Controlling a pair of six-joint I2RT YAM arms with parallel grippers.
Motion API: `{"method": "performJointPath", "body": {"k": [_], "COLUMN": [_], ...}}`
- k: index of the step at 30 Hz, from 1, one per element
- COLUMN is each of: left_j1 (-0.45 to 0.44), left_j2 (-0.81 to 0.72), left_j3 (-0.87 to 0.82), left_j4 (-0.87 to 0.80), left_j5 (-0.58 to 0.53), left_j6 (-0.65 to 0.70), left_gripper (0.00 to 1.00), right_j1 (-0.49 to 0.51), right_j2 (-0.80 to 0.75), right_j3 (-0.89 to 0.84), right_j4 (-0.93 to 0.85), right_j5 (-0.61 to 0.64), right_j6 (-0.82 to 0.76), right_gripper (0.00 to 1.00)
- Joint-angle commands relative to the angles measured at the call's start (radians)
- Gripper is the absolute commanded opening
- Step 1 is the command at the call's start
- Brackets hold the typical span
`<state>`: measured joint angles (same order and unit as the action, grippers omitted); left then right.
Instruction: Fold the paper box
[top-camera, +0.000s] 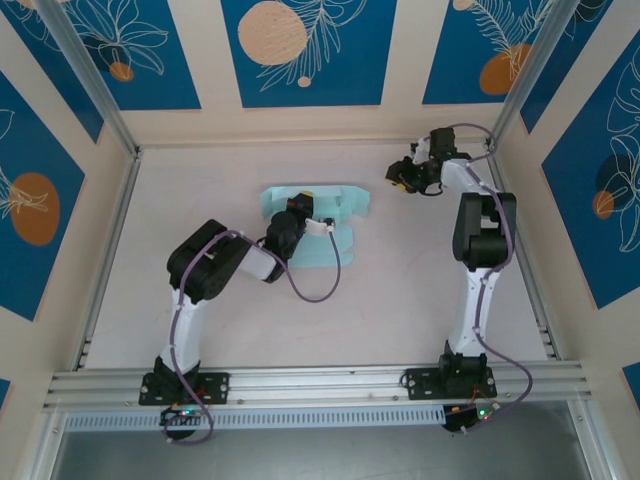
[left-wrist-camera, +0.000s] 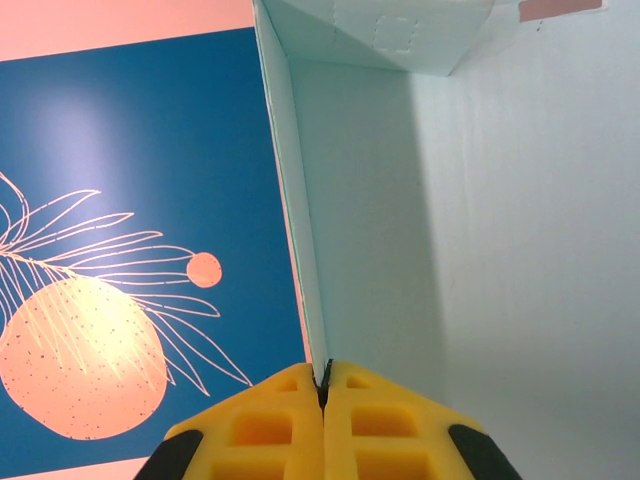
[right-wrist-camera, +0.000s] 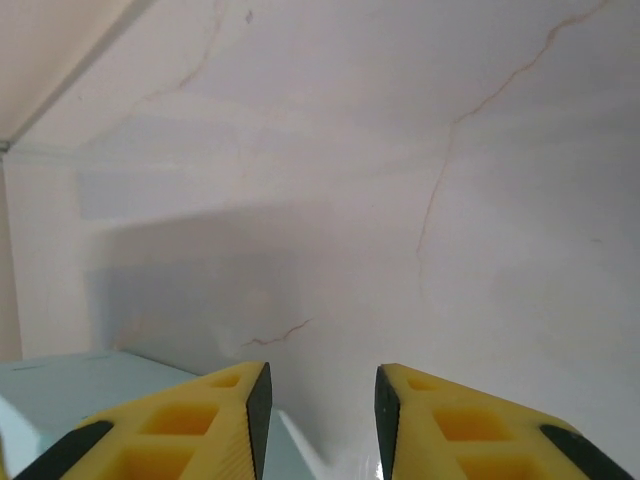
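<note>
1. The paper box is lying as a mostly flat pale-blue cutout on the tabletop, toward the far middle, with its flaps spreading out to the sides.
2. The left claw is reaching over the sheet's middle, its yellow fingers pressing fully together and pinching the upper edge of an upright flap of the paper box.
3. That flap is standing on edge in the left wrist view, with the blue patterned wall panel showing behind it.
4. The right claw is hovering over bare tabletop with its fingers partly apart, gripping nothing.
5. From above, the right claw is sitting near the sheet's right flap, apart from it.
6. A corner of the paper box is showing beside the right claw's left finger.
</note>
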<state>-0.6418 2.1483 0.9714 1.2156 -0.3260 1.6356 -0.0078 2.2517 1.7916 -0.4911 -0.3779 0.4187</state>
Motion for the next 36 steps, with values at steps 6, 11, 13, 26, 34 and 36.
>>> {"method": "performJointPath", "body": {"k": [6,11,13,26,34,36], "left_j1": [-0.007,-0.007,-0.007,-0.008,-0.007,-0.007], "left_j2": [0.031,0.039,0.044,0.055,0.056,0.056], "left_j3": [-0.011,-0.013,-0.012,-0.007,-0.007,-0.01], "left_j4": [-0.047,-0.048,-0.047,-0.046,-0.05,-0.05], "left_j5": [0.007,0.006,0.005,0.005,0.009,0.014], "left_j6": [0.044,0.041,0.043,0.049,0.046,0.044], "left_gripper": [0.0,0.0,0.0,0.0,0.0,0.0], "right_j1": [0.098,0.137,0.148,0.192,0.245,0.259], "right_j2": [0.01,-0.046,-0.06,-0.18,-0.178,-0.177], "right_j3": [-0.033,-0.126,-0.144,-0.294,-0.291,-0.294], "right_j4": [-0.024,0.036,0.033,0.096,0.112,0.124], "right_j5": [-0.12,-0.121,-0.105,-0.098,-0.106,-0.084], "right_j6": [-0.079,-0.117,-0.128,-0.156,-0.196,-0.205], "right_gripper": [0.44,0.48,0.49,0.48,0.48,0.48]}}
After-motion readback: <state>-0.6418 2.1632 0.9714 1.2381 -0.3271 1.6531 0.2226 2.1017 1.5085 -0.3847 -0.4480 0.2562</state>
